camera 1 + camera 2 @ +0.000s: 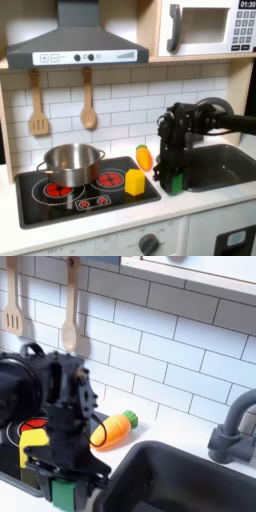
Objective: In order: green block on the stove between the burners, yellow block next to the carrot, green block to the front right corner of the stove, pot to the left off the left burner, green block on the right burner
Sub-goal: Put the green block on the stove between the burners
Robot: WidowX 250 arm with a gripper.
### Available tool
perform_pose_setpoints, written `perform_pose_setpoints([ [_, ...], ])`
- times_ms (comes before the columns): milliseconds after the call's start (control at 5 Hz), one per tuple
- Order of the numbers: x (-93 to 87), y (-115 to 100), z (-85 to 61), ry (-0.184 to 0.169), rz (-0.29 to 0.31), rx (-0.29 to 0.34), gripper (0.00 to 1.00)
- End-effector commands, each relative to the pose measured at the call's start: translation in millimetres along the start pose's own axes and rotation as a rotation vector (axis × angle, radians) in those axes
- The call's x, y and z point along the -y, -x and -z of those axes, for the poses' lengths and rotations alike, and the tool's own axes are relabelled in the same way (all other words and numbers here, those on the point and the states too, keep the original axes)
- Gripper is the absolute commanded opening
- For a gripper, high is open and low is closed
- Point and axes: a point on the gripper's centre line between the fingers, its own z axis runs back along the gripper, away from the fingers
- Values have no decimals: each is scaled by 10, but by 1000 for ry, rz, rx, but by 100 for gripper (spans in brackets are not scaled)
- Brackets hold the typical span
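In the first exterior view my gripper (174, 182) hangs low just off the stove (60, 205), jaws closed around the green block (176, 184). The yellow block (134, 182) sits toward the first exterior view's left of the jaws, below the carrot (145, 157); the pot (72, 163) covers a burner (112, 179) beyond.

In the second exterior view the green block (63, 494) shows pinched at the bottom. I judge the first step is under way; next I must carry it over between the burners.
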Motion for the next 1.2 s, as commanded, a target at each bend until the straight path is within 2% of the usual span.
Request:
perform_pose_setpoints([
  [0, -98, 90, -414, 36, -19, 31, 0],
  [200, -296, 152, -554, 36, -71, 64, 0],
  [400, -504, 198, -579, 20, -107, 73, 0],
  [600, -670, 184, -511, 1, -137, 62, 0],
  [1000, -884, 88, -368, -28, -173, 48, 0],
])
